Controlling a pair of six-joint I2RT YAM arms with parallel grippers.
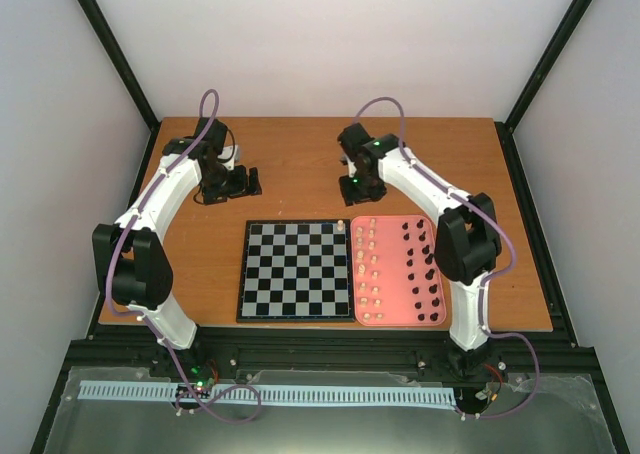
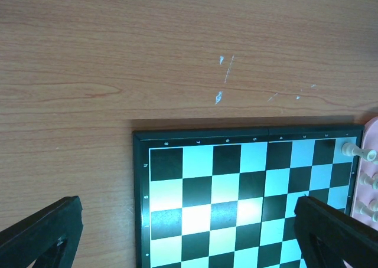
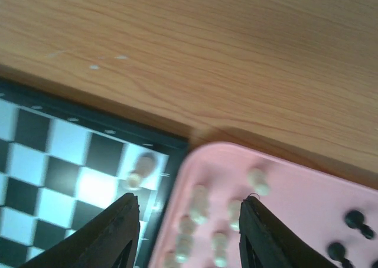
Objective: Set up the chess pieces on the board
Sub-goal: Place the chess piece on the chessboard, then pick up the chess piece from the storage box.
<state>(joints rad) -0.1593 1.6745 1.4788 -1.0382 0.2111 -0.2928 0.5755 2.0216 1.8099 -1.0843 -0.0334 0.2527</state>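
Chess pieces are what I am here to place, so I start from my right gripper (image 3: 188,209); its two fingers are spread with nothing between them, and it hangs over the seam where the board (image 1: 295,269) meets the pink tray (image 1: 392,274), at their far edge; through the gap I look down on cream pieces (image 3: 201,197) lying blurred along the tray's left side. My left gripper (image 2: 186,221) is likewise spread wide and holds nothing; it hovers over the desk (image 1: 300,164) beyond the board's far left corner, well apart from any piece.

Outward from there: one cream piece (image 1: 341,225) stands on the board's far right corner square, just beside the tray's edge; every other square that I can see is bare. All the remaining pieces are in the tray, the cream ones in columns on its left half, the black pieces (image 1: 425,269) on its right half, so I judge the task barely begun.

I expect these pegs to be light, rigid and smooth, easy to tip or flick aside; I would take each by its upper body, coming straight down with the fingers narrowed first, since the neighbours stand near enough to be knocked.
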